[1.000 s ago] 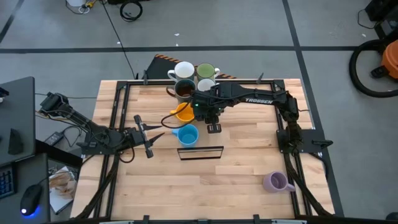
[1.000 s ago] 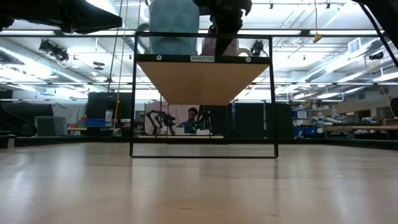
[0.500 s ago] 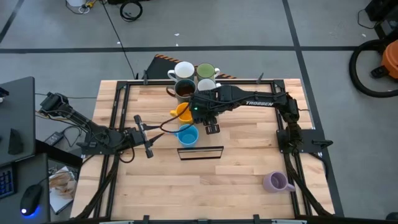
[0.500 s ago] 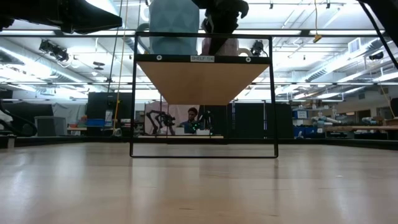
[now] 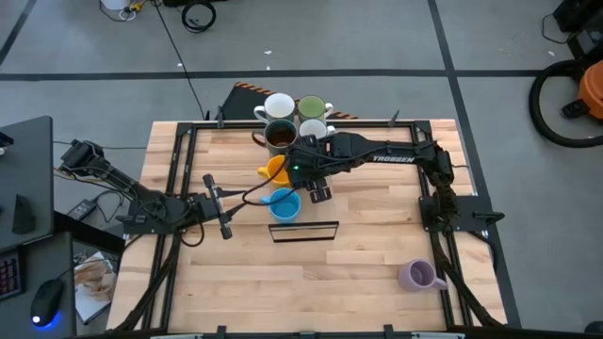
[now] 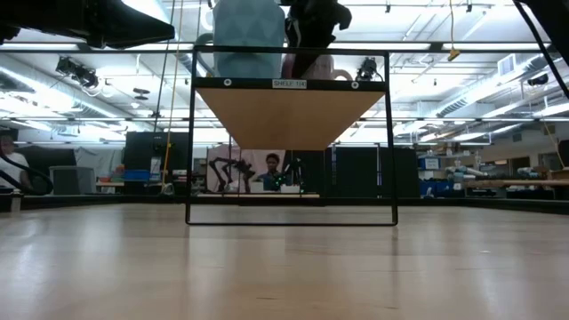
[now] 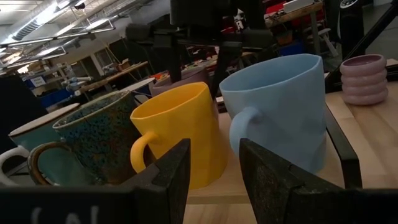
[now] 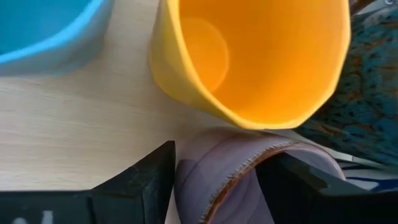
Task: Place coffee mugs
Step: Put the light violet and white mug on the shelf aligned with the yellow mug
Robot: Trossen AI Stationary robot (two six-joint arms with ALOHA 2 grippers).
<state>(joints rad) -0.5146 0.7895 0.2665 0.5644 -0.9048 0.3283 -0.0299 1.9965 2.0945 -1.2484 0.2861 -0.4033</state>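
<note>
Mugs clustered at the far middle of the pale wood-plank bench (image 5: 377,282), on a small shelf with a thin black wire frame (image 6: 291,133). Right gripper (image 5: 312,184) has its fingers open around the rim of a glossy light purple mug (image 8: 230,180), which sits just beside the smooth orange mug (image 5: 276,169), lip to lip. Round blue mug (image 5: 283,203) is near them, speckled dark mug (image 5: 279,137) behind, white (image 5: 277,106) and green (image 5: 312,107) farthest. Second purple mug (image 5: 415,275), ribbed, stands alone at the near right corner. Left gripper (image 5: 218,204) waits left of the blue mug, fingers apart, grasping nothing.
</note>
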